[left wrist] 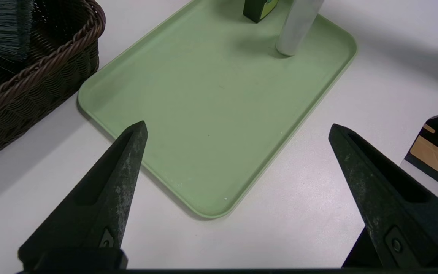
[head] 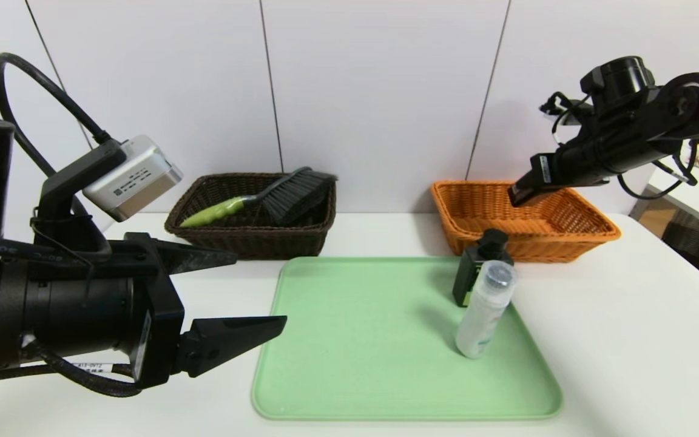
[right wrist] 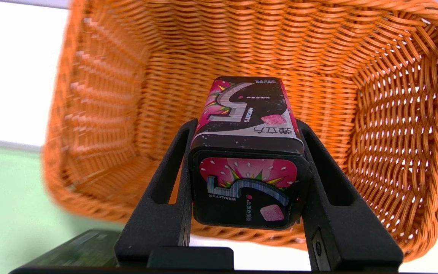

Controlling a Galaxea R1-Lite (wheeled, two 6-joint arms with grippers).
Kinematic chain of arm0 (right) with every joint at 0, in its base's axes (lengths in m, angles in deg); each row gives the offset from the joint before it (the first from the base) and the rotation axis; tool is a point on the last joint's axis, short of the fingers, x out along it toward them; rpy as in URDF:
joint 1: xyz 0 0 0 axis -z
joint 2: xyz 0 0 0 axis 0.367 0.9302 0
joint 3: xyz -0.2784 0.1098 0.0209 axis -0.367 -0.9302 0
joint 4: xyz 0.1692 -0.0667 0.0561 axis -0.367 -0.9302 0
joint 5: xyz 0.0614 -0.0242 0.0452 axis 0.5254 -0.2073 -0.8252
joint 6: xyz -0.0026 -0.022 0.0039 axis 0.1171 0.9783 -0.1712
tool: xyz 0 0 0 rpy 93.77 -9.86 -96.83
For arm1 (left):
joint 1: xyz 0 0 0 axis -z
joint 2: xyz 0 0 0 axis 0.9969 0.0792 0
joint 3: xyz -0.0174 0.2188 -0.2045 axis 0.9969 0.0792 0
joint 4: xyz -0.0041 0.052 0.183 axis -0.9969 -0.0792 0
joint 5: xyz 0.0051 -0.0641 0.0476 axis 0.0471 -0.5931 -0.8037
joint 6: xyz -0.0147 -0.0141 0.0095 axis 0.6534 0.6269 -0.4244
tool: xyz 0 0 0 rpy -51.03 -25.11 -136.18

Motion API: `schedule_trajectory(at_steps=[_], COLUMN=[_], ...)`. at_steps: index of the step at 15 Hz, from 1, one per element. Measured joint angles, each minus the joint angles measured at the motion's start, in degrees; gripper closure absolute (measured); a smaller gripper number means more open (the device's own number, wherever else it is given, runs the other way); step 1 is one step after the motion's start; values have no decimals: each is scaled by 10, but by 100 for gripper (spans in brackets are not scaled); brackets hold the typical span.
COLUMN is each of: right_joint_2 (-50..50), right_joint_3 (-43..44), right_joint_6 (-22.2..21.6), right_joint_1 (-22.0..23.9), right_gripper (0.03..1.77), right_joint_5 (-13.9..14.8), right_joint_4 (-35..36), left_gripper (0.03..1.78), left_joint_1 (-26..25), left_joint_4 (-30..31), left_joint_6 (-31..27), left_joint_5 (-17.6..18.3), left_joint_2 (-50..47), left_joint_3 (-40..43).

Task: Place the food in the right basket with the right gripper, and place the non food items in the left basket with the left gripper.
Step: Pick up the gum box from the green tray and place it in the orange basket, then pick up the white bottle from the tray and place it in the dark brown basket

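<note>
Closest to the camera, at 8 o'clock, the left gripper (head: 246,291) hovers over the white table (head: 628,340), fingers spread wide, empty. One green tray (head: 355,340) holds two bottles standing at its 1 o'clock corner: a dark green pump bottle (head: 474,279) and a white bottle with clear cap (head: 486,309) close to it. Two baskets sit behind: the dark brown basket (head: 204,227) at 11 o'clock with one lime-handled brush (head: 264,200), the orange basket (head: 592,233) at 1 o'clock. Above the orange basket, the right gripper (right wrist: 246,144) clamps one black gum packet (right wrist: 247,160) between its fingers.
</note>
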Motion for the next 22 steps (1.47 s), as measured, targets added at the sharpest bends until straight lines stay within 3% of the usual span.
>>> schedule_trajectory(at_steps=[2,10,16,22], right_joint_2=[20,45,60,22], right_joint_3=[2,3,3,3], right_joint_6=[0,9,11,9], right_joint_1=[0,-1,0,0], right_gripper=[102,101,51,29], right_joint_5=[17,14,11,8], right_joint_4=[16,17,15,-1], left_gripper=[12,12,12,12], left_joint_1=[0,0,0,0], left_joint_4=[0,0,0,0], left_joint_6=[0,0,0,0], left_joint_5=[-1,-1,-1,-2], left_joint_2=[3,12,16,16], left_joint_3=[0,2,3,-1])
